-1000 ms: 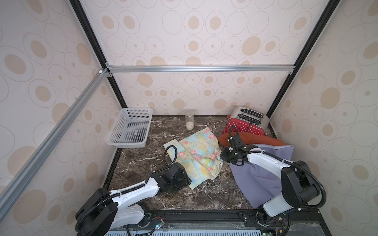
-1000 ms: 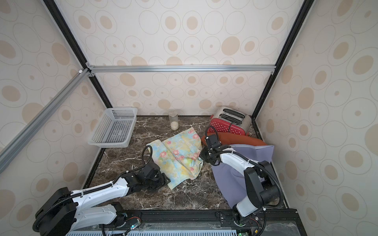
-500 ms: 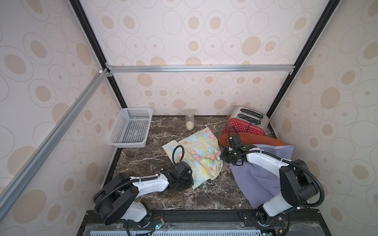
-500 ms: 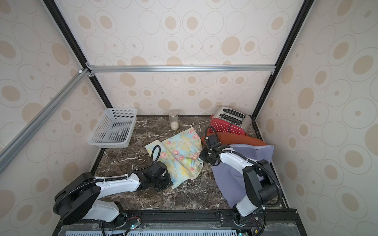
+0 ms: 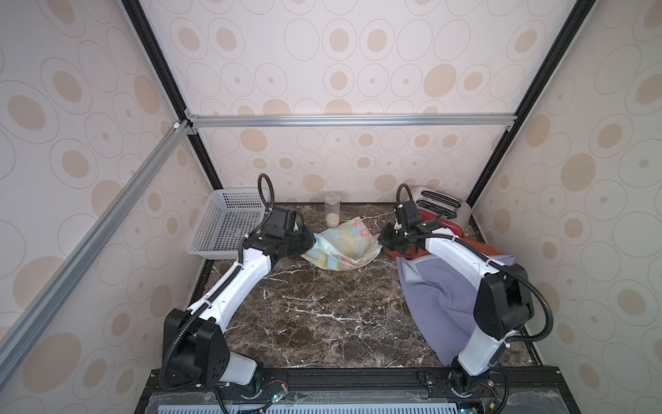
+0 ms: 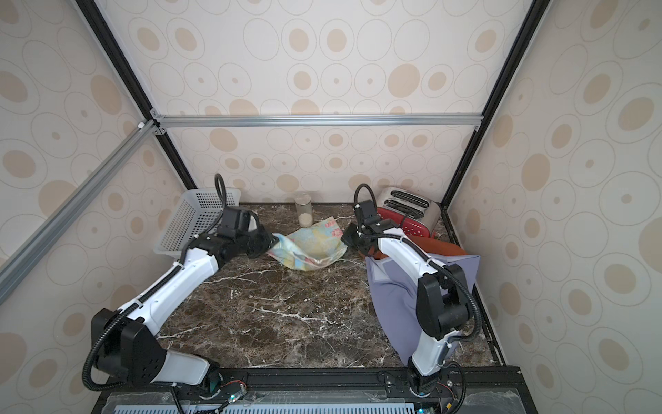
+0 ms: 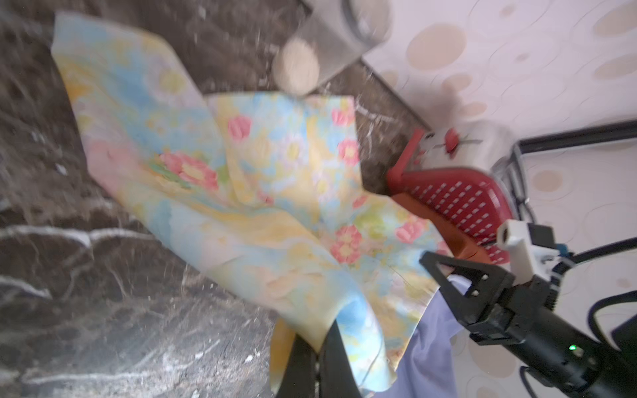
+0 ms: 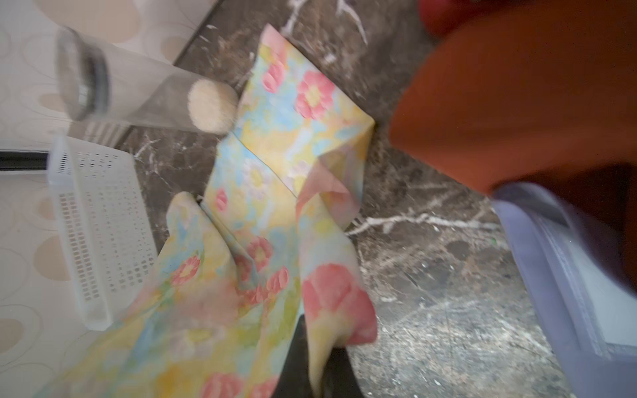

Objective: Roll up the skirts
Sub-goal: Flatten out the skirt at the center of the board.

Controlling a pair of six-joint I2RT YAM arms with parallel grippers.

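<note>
The floral skirt (image 5: pixel 340 247), thin soft cloth in yellow, blue and pink, sags near the back edge of the dark marbled surface (image 5: pixel 315 315). Its two ends are pinched in the closed left jaws and right jaws. The rust-orange skirt (image 5: pixel 481 247) and lavender skirt (image 5: pixel 440 304) lie rumpled along the right edge. A glass jar (image 5: pixel 332 214) holds pale grains low down. A white perforated basket (image 5: pixel 229 222) sits at the back left corner.

We see thin matt cloth in the floral skirt (image 5: pixel 340 247), and thicker matt cloth in the lavender skirt (image 5: pixel 437 304) and the rust-orange skirt (image 8: pixel 517 96). The tabletop (image 5: pixel 322 315) looks like polished dark marble. The basket (image 5: pixel 222 229) is white perforated plastic, the jar (image 5: pixel 332 211) is clear, and the toaster (image 5: pixel 444 206) is brushed metal with a red white-dotted side.
</note>
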